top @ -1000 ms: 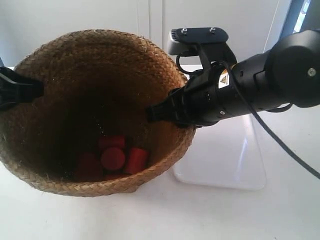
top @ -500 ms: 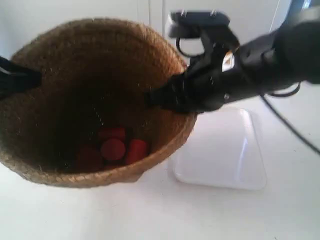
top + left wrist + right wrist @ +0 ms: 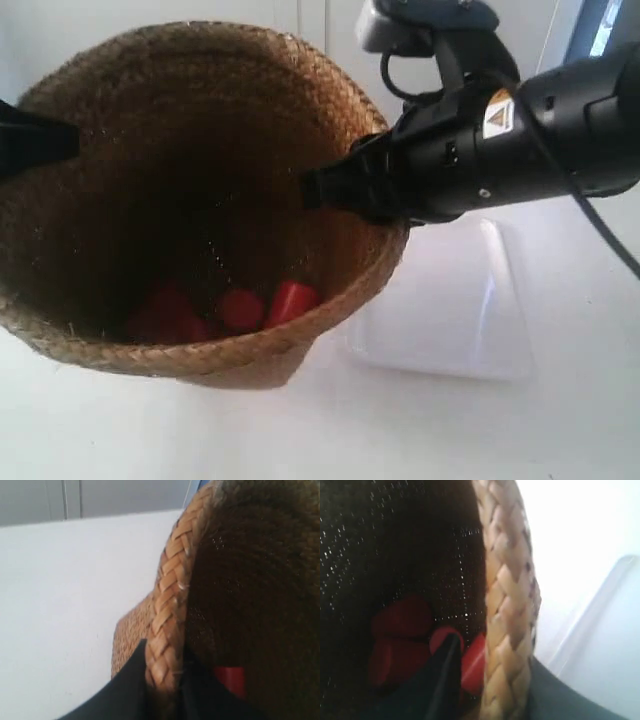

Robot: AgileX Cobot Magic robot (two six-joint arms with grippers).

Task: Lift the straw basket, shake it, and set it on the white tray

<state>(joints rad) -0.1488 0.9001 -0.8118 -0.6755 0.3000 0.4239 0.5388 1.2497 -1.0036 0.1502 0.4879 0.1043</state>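
The straw basket (image 3: 150,130) hangs tilted above the table, held at two opposite spots of its braided rim. My right gripper (image 3: 345,192), on the arm at the exterior view's right, is shut on the rim (image 3: 507,595) with one finger inside the basket and one outside (image 3: 495,680). My left gripper (image 3: 50,145) is shut on the opposite rim (image 3: 172,595), which its black fingers (image 3: 130,680) straddle. Several red cylinders (image 3: 240,308) lie in the dark bottom. The white tray (image 3: 450,310) rests on the table beside and below the basket.
The white table (image 3: 480,430) runs under everything. A pale wall with cabinet seams (image 3: 310,40) stands behind. The right arm's black body and cable (image 3: 560,130) reach over the tray. Red cylinders show in both wrist views (image 3: 402,625) (image 3: 229,677).
The basket has risen and tipped, its rim now higher in the exterior view. The red cylinders have slid across the bottom. The right arm has lifted with it.
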